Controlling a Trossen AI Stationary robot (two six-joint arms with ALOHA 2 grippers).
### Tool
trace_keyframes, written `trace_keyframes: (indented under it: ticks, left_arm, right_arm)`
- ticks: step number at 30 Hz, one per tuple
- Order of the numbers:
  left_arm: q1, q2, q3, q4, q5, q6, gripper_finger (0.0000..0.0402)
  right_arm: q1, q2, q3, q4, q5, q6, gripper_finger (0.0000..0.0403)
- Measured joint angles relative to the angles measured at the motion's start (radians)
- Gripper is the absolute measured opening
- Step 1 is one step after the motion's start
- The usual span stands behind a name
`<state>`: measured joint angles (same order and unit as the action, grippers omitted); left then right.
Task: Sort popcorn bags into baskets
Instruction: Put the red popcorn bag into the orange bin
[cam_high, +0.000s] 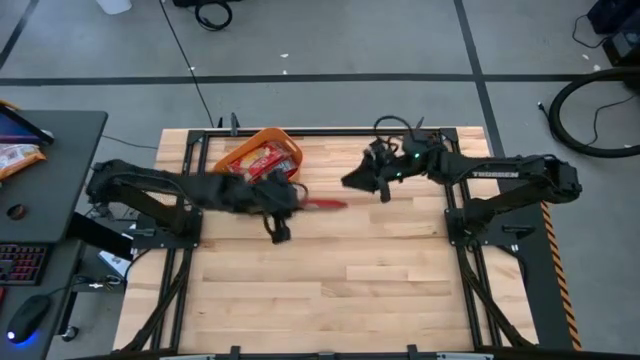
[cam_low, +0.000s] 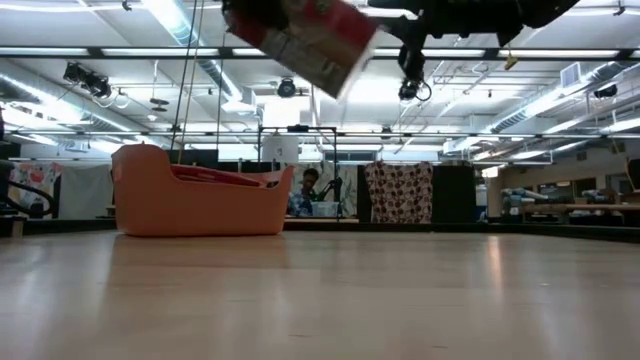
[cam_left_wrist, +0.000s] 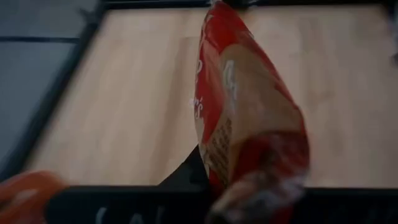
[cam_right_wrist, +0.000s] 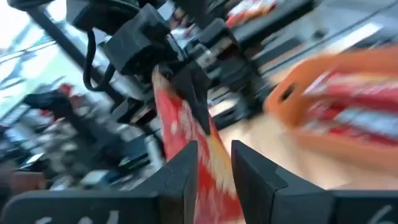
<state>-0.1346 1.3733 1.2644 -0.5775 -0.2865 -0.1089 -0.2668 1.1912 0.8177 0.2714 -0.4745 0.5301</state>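
The left gripper (cam_high: 300, 202) was clamped on one end of a red popcorn bag (cam_high: 325, 204), holding it up in the air above the wooden table (cam_high: 330, 290), just beside the orange basket (cam_high: 262, 140). The bag hung flat and tilted, its free end pointing away from the basket. The right gripper (cam_right_wrist: 214, 163) hovered near that free end with its fingers (cam_right_wrist: 183, 168) narrowly apart, the bag's edge showing between them; actual contact could not be made out. More red popcorn bags (cam_high: 262, 160) lay inside the basket, which sat at the table's far edge.
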Motion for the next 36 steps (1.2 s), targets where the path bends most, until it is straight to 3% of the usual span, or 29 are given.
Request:
trace_keyframes:
  ticks: [6, 15, 22, 27, 36]
  left_arm:
    - [0.172, -0.171, -0.11, -0.051, -0.009, 0.155, 0.0026]
    - [0.454, -0.362, -0.323, -0.027, 0.029, 0.385, 0.0027]
    - [0.628, -0.373, -0.493, 0.121, 0.109, 0.404, 0.0028]
    - [0.72, -0.373, -0.595, 0.271, 0.107, 0.402, 0.0029]
    - [0.818, -0.337, -0.684, 0.391, 0.119, 0.382, 0.0035]
  right_arm:
    - [-0.053, -0.04, 0.0, -0.011, 0.148, -0.06, 0.0103]
    - [-0.07, 0.007, 0.002, -0.004, 0.246, -0.08, 0.0103]
    - [-0.067, 0.045, 0.0, -0.001, 0.238, -0.079, 0.0103]
    - [-0.061, 0.048, 0.0, 0.007, 0.219, -0.079, 0.0103]
    - [-0.061, 0.048, 0.0, 0.05, 0.219, -0.08, 0.0103]
